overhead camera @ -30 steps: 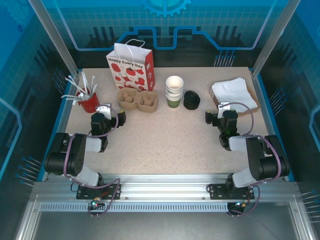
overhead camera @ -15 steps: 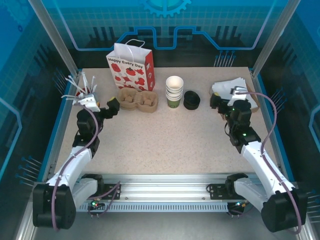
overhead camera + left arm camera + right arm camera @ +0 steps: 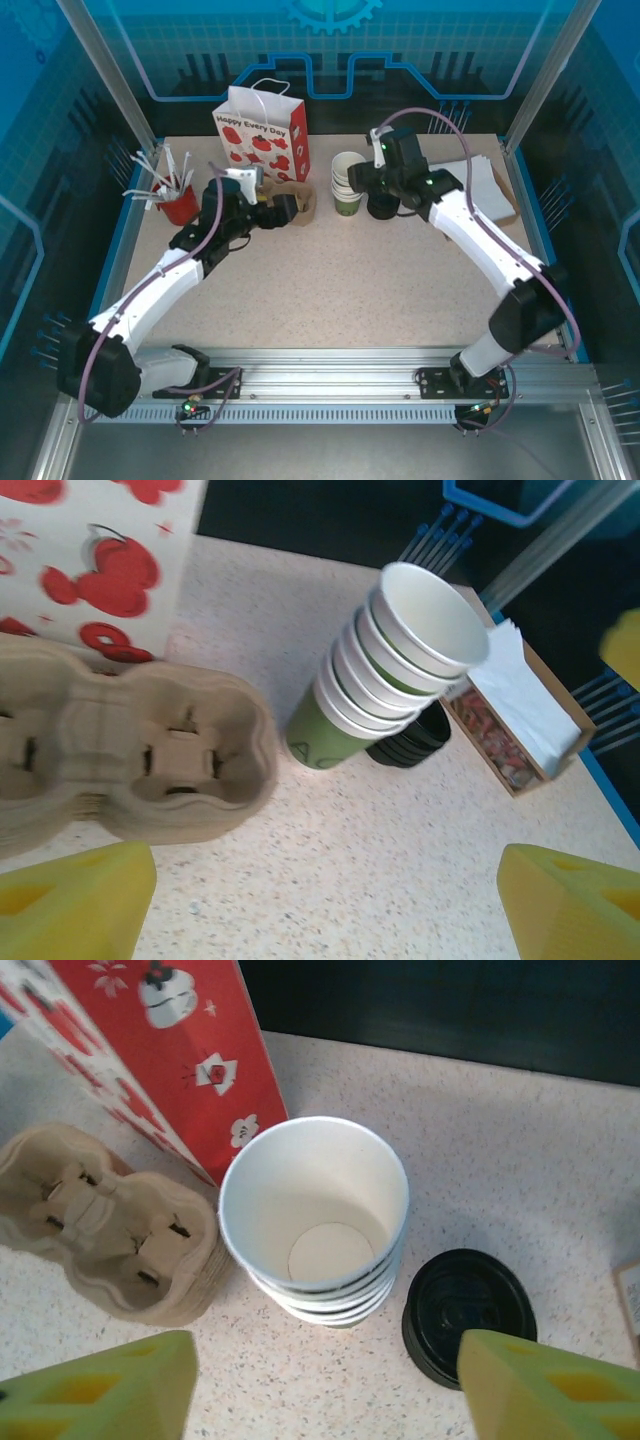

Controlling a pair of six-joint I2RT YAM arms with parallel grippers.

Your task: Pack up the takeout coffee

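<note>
Cream cup stack (image 3: pixel 315 1215) beneath right gripper (image 3: pixel 325 1380)

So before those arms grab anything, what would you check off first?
1. Right gripper open and empty, by the cup stack: ok.
2. Left gripper open and empty, near the cardboard carrier: ok.
3. Cup stack upright, top cup empty: ok.
4. Lid on the top cup: not ok. It is lidless, and the black lids sit beside the stack.
5. Carrier pockets empty and facing up: ok.
6. Paper bag standing: ok. Mouth open: cannot tell.
</note>
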